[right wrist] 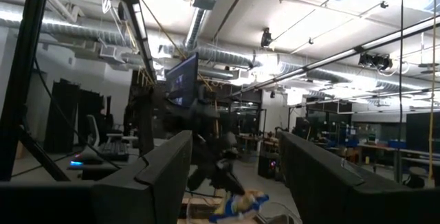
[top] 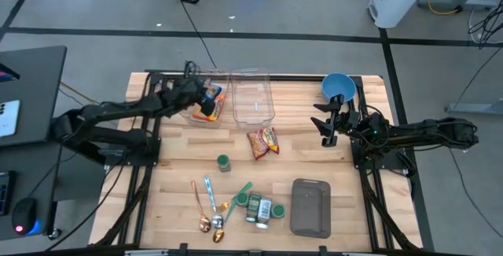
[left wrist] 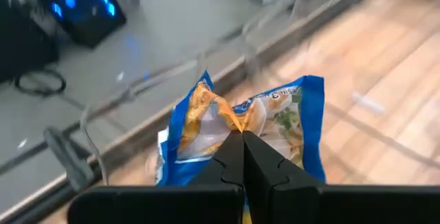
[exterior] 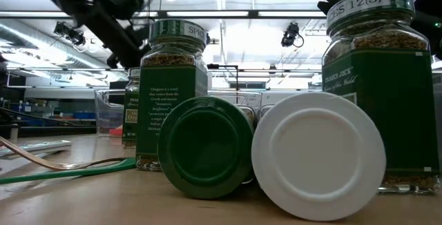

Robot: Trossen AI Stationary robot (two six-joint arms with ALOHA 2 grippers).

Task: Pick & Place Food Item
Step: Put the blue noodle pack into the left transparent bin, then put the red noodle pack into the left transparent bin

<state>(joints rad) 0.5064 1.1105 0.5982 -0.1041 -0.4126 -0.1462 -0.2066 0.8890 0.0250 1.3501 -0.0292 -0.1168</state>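
Observation:
A blue and orange snack bag (left wrist: pixel 275 114) is between the shut fingers of my left gripper (left wrist: pixel 242 140). In the high view the gripper (top: pixel 206 105) and the bag (top: pixel 214 97) are over the left clear container (top: pixel 195 115) at the table's far left. A red snack bag (top: pixel 263 141) lies flat on the table's middle. My right gripper (top: pixel 325 130) waits open near the right edge, tipped upward with nothing between its fingers (right wrist: pixel 165 176). My left gripper pinches the bag's crinkled front film near its middle (left wrist: pixel 232 117) between its two fingertips. The fingers slant downward, coming from the table's left side. The bag is held up in front of the fingertips; I cannot tell whether it touches the clear container beneath.
A second clear container (top: pixel 253 97) stands right of the first, and a blue bowl (top: pixel 338 85) at the far right. Nearer lie a green-lidded spice jar, spoons (top: pixel 211 205), more spice jars (top: pixel 260 209) and a grey tray (top: pixel 310 206).

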